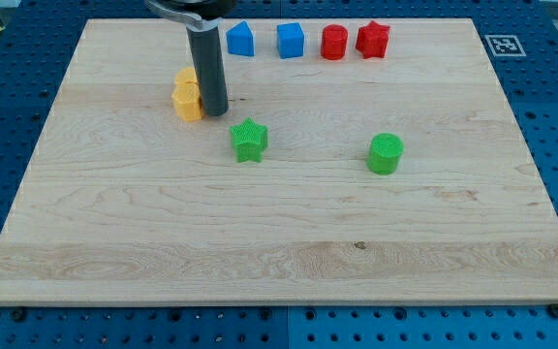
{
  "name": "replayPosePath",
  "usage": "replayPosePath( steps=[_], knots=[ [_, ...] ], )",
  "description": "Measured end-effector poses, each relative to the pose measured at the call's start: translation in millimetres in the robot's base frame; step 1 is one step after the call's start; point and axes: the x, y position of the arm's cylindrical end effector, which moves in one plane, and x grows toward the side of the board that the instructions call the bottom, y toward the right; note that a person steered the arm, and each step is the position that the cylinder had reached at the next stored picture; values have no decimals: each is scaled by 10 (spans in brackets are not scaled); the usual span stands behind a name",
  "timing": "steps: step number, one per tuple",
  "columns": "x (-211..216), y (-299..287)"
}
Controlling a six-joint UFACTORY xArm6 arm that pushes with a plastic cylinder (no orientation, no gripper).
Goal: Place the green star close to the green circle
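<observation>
The green star [249, 141] lies on the wooden board [279, 252], left of the middle. The green circle [385, 153], a short cylinder, stands well to the star's right with a wide gap between them. My tip [215, 111] rests on the board just above and to the left of the green star, a short gap away. The rod rises from the tip to the view's top. The tip sits right beside the yellow blocks.
Two yellow blocks [188, 94] sit stacked close together just left of my tip. Along the top edge stand a blue block [241, 40], a blue cube [290, 41], a red cylinder [334, 43] and a red star [372, 40].
</observation>
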Motion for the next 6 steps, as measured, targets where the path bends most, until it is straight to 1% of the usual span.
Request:
replayPosePath(
  steps=[1, 2, 4, 5, 6],
  knots=[
    [131, 112],
    [380, 72],
    [455, 173],
    [626, 532],
    [662, 1044]
  ],
)
